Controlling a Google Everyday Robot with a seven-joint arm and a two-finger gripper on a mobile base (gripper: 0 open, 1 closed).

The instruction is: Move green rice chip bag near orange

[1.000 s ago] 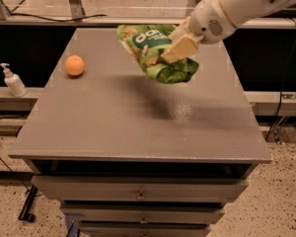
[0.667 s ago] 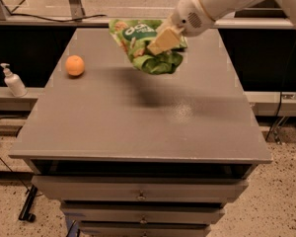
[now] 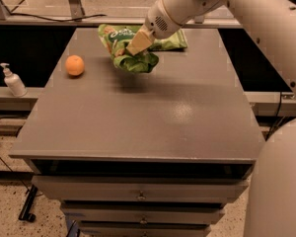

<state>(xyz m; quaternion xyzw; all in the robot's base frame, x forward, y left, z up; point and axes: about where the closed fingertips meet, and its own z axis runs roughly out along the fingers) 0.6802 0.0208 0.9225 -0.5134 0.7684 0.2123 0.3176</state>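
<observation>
Progress leftward; my gripper (image 3: pixel 138 43), clamped on the green rice chip bag (image 3: pixel 136 63), had carried it across the far side of the table (image 3: pixel 138 127); it hung aloft right of the orange (image 3: pixel 75 65), close enough, I judged, to lower.

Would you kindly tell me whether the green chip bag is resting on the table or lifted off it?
Lifted: the gripper grips the green chip bag above the table, its shadow lying apart underneath.
</observation>
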